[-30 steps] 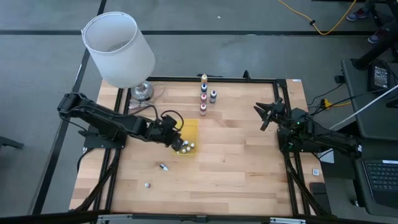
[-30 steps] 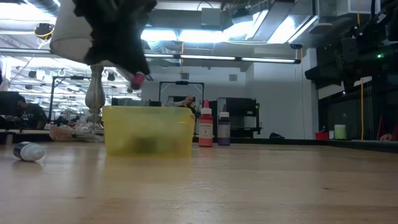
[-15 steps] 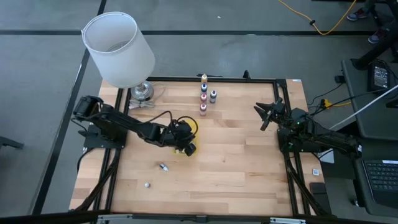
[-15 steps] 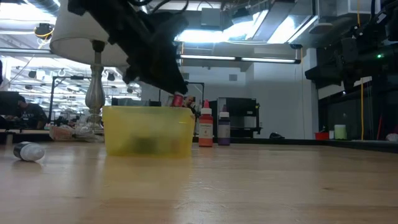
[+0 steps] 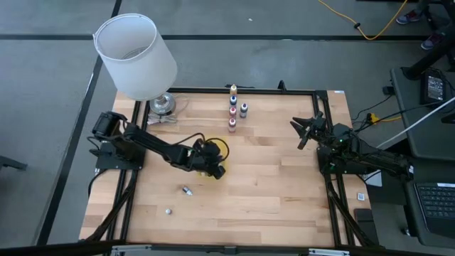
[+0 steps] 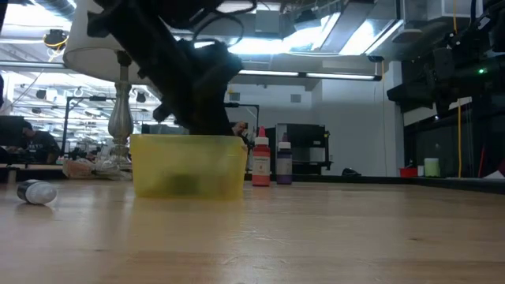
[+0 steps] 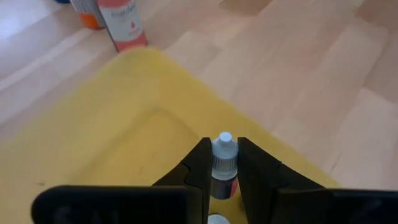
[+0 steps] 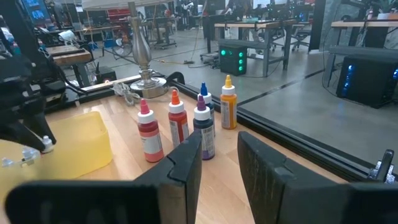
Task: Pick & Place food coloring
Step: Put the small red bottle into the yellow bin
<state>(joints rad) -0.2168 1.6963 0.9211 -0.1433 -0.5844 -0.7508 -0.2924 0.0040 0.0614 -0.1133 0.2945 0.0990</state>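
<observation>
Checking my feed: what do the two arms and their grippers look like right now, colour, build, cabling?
Both arms are dark, near-black jointed links. The left gripper has two flat, tapered black fingers. The right gripper has the same blocky black fingers. A thin black cable loops beside the left arm's wrist in the high view. No markings are readable.

The table (image 5: 270,185) is pale matt wood planking, the tray (image 7: 112,130) translucent yellow plastic (softly glossy), and the lamp base (image 5: 162,104) at the table's far-left corner polished metal.
</observation>
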